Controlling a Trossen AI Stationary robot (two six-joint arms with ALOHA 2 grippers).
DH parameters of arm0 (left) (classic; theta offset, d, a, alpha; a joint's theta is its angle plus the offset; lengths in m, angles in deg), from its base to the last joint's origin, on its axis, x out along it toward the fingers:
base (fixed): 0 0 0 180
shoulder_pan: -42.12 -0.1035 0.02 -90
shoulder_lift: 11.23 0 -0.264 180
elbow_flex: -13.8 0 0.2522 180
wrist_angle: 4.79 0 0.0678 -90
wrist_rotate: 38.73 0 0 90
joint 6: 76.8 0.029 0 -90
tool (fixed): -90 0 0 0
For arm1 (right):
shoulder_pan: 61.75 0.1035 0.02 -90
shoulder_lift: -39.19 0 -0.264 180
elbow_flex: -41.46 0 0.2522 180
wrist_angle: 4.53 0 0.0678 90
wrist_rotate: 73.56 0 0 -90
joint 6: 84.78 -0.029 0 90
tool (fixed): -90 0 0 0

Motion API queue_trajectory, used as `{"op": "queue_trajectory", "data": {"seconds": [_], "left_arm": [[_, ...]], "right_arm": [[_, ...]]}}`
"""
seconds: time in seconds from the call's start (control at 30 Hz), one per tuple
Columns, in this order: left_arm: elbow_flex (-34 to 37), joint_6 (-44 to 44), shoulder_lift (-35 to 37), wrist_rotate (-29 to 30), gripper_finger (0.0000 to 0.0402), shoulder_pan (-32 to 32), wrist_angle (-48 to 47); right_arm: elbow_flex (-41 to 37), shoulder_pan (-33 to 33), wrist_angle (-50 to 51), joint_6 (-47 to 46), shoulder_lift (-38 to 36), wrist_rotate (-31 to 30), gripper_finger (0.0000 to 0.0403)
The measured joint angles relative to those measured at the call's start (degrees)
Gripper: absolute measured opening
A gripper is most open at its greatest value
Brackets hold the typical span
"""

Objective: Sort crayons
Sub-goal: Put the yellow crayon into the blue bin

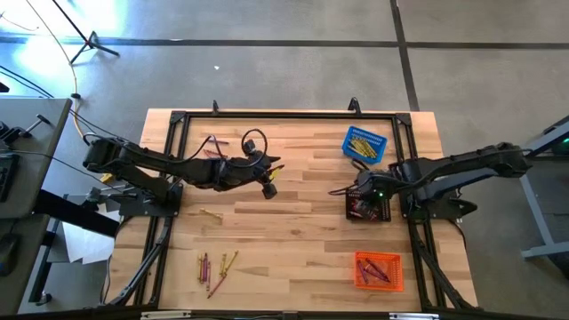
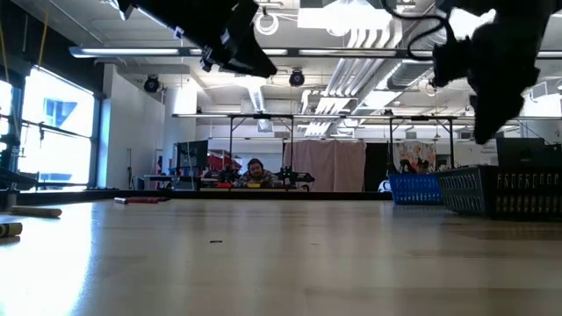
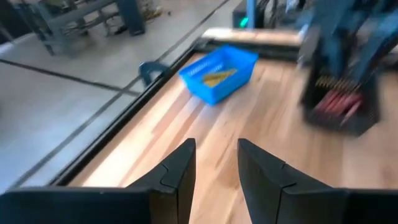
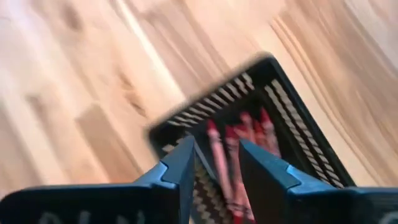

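Hovering directly above the black basket, the right gripper stands slightly parted and empty; red crayons lie lengthwise below. The left gripper, also empty and parted, is nearer the loose crayons on the surface.

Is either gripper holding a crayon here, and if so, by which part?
Neither. The left gripper is open and empty above the table. The right gripper, open over the black basket, has red crayons below it, none gripped.
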Motion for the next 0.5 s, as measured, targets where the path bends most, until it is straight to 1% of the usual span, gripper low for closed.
{"op": "queue_trajectory", "data": {"seconds": [0.07,0.13,0.23,0.37,0.5], "left_arm": [[0.0,1.7,0.0,3.0,0.0104,0.0,-3.2],[0.0,3.4,0.0,7.0,0.0104,0.0,-6.8],[-0.4,3.2,0.0,12.0,0.0104,0.0,-14.6],[-2.9,-3.0,0.0,15.0,0.0104,-0.2,-29.6],[-4.8,-11.6,0.0,15.1,0.0104,-1.0,-44.3]], "right_arm": [[2.7,0.0,-0.5,1.4,0.0,0.2,0.0112],[5.8,0.0,-3.3,3.3,0.0,-0.8,0.0112],[9.6,0.0,-11.3,7.4,0.0,-5.4,0.0112],[12.3,0.0,-25.5,14.5,0.0,-13.1,0.0112],[13.6,0.0,-35.1,24.2,0.0,-17.8,0.0113]]}}
